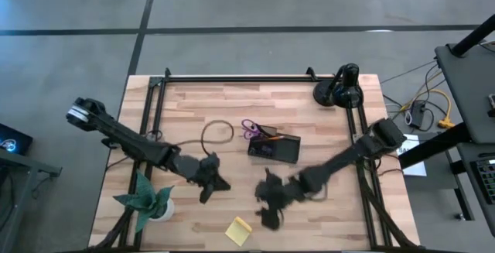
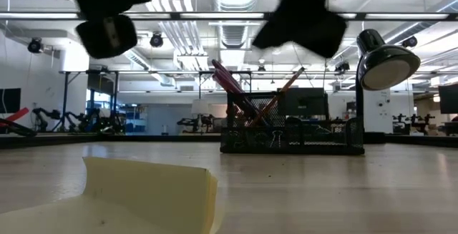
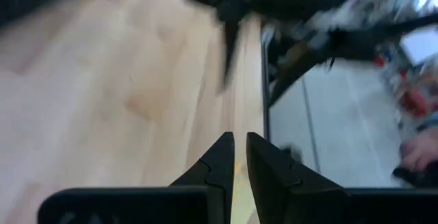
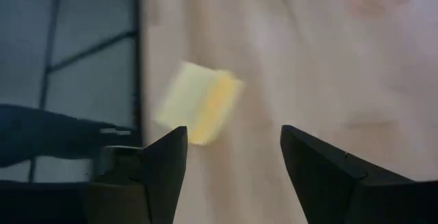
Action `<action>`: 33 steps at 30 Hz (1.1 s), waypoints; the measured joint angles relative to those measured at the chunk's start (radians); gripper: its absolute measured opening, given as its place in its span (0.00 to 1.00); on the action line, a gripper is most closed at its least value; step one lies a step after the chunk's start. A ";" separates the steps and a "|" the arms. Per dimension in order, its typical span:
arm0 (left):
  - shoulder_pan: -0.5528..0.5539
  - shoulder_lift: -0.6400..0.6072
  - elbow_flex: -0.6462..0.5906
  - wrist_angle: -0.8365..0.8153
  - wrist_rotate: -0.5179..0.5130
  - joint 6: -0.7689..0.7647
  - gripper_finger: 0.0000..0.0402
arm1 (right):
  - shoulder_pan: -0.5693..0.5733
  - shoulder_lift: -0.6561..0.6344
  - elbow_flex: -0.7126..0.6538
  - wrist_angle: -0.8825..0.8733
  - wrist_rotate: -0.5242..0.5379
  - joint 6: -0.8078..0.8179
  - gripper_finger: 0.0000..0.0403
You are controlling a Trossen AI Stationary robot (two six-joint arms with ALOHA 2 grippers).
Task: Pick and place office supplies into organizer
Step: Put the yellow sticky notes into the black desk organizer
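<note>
A pale butcher-block table [image 1: 309,121] framed by black rails stands on a grey concrete floor, with a long open workshop hall visible beyond it in the low view. At the left, a green paper plant [image 1: 147,200] sits near the table's front corner, just behind and to the outer side of the left gripper [image 1: 207,189], which hangs over bare wood with its two dark fingers [image 3: 220,162] drawn nearly together and nothing between them. A loop of the left arm's own cord [image 1: 217,133] hangs above the wood ahead of that gripper, toward the far rail. Centre, the dark translucent organizer [image 1: 274,148] rests well ahead of both grippers; purple-handled scissors [image 1: 250,128] and orange pencils [image 1: 271,135] lean out of its left end, the pencils and a red stick rising at a slant in the low view. Toward the front edge, the yellow sticky-note pad [image 1: 239,230] lies flat on the table, just beside and slightly forward of the right gripper [image 1: 269,210], whose fingers [image 4: 164,162] are partly open and empty, the pad showing beyond the gap in the right wrist view. At far right, a black desk lamp [image 1: 340,89] stands in the table's back corner, well apart from either arm
</note>
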 joint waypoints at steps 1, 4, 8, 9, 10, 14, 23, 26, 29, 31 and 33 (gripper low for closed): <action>-0.019 0.024 0.004 -0.003 0.001 0.000 0.06 | 0.021 0.004 -0.007 0.044 0.031 0.011 0.55; -0.074 0.080 0.015 -0.005 0.001 0.002 0.06 | 0.071 0.030 -0.008 0.080 0.117 0.061 0.56; -0.125 0.138 0.031 -0.005 0.009 0.095 0.06 | 0.103 0.123 0.066 0.085 0.161 0.090 0.56; -0.132 0.152 0.038 0.000 0.026 0.134 0.06 | 0.108 0.157 0.105 0.087 0.153 0.093 0.56; -0.140 0.163 0.039 0.001 0.052 0.165 0.06 | 0.111 0.195 0.147 0.091 0.143 0.094 0.56; -0.174 0.203 0.045 -0.003 0.124 0.187 0.06 | 0.118 0.348 0.340 -0.003 0.156 0.089 0.56; -0.253 0.236 0.034 0.003 0.128 0.202 0.06 | 0.141 0.587 0.775 -0.506 0.351 0.269 0.56; -0.257 0.234 0.031 0.005 0.126 0.218 0.06 | 0.152 0.635 0.859 -0.519 0.343 0.271 0.56; -0.255 0.234 0.031 0.011 0.124 0.216 0.06 | 0.159 0.691 0.914 -0.526 0.320 0.277 0.56; -0.255 0.233 0.032 0.015 0.122 0.217 0.06 | 0.162 0.716 0.933 -0.546 0.319 0.300 0.56; -0.255 0.233 0.031 0.013 0.123 0.217 0.06 | 0.161 0.726 0.952 -0.589 0.314 0.344 0.55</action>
